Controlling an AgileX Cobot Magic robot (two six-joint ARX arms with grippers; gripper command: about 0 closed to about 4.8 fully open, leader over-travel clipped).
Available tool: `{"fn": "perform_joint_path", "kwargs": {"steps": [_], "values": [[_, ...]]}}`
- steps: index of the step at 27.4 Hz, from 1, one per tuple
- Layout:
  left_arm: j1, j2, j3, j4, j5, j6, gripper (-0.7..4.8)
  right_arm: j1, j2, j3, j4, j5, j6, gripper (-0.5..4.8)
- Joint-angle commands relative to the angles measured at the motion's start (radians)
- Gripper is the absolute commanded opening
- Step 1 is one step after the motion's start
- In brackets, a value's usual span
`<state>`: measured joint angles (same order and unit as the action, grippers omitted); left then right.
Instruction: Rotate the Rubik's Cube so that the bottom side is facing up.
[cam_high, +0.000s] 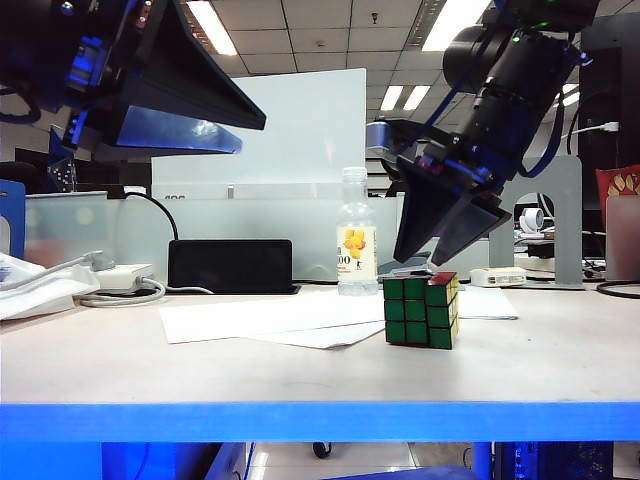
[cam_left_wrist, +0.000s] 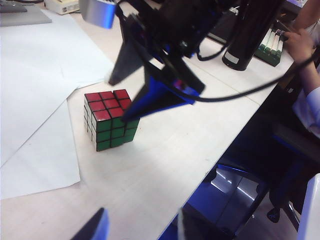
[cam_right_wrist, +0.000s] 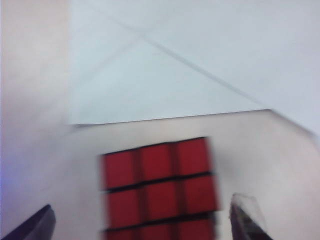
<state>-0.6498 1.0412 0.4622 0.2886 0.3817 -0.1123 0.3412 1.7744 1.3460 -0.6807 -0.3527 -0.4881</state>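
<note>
Rubik's Cube (cam_high: 421, 310) sits flat on the table (cam_high: 300, 375), right of centre, fairly near the front edge, just beside the corner of the white paper sheets (cam_high: 260, 318). Red face up, green face toward the front edge, yellow on the side facing the table's right end. Right gripper (cam_high: 437, 262) hangs just above and slightly behind the cube, pointing down, jaws spread wide with nothing between them; in the right wrist view the red top (cam_right_wrist: 159, 187) lies between the two finger tips, one finger (cam_right_wrist: 247, 220) to each side, no contact visible (that view is blurred). Left gripper (cam_high: 225, 125) is high over the table's left half, well apart from the cube, only partly open and empty. Bottle (cam_high: 356, 245) and black box (cam_high: 230, 265) stand toward the back edge, not involved. Progress judgement: early stage, approach only. Cube not grasped, not lifted, not turned; red top still up. Left to do: lower onto cube, close, flip it over so the hidden bottom face ends up on top, set down, release.
</note>
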Motion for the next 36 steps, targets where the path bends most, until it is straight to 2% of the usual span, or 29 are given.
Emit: {"fn": "perform_joint_path", "kwargs": {"steps": [1, 21, 22, 24, 26, 30, 36], "values": [[-0.001, -0.001, 0.002, -0.004, 0.005, 0.000, 1.85, -0.002, 0.024, 0.002, 0.034, 0.085, -0.003, 4.79], [-0.001, -0.001, 0.002, -0.047, 0.008, 0.000, 1.85, -0.004, 0.151, 0.004, 0.058, 0.058, 0.014, 4.79], [-0.001, -0.001, 0.002, -0.047, 0.008, 0.000, 1.85, -0.004, 0.151, 0.004, 0.054, 0.054, 0.018, 4.51], [-0.001, -0.001, 0.002, -0.047, 0.008, 0.000, 1.85, -0.006, 0.151, 0.004, 0.028, 0.029, 0.017, 3.38], [-0.001, -0.001, 0.002, -0.047, 0.008, 0.001, 1.85, -0.007, 0.152, 0.004, -0.003, -0.021, 0.017, 2.74], [-0.001, -0.001, 0.002, -0.047, 0.008, 0.001, 1.85, -0.008, 0.152, 0.004, -0.068, -0.163, 0.042, 2.69], [-0.001, -0.001, 0.002, -0.047, 0.004, 0.008, 1.85, -0.019, 0.152, 0.004, -0.112, -0.291, 0.073, 2.69]]}}
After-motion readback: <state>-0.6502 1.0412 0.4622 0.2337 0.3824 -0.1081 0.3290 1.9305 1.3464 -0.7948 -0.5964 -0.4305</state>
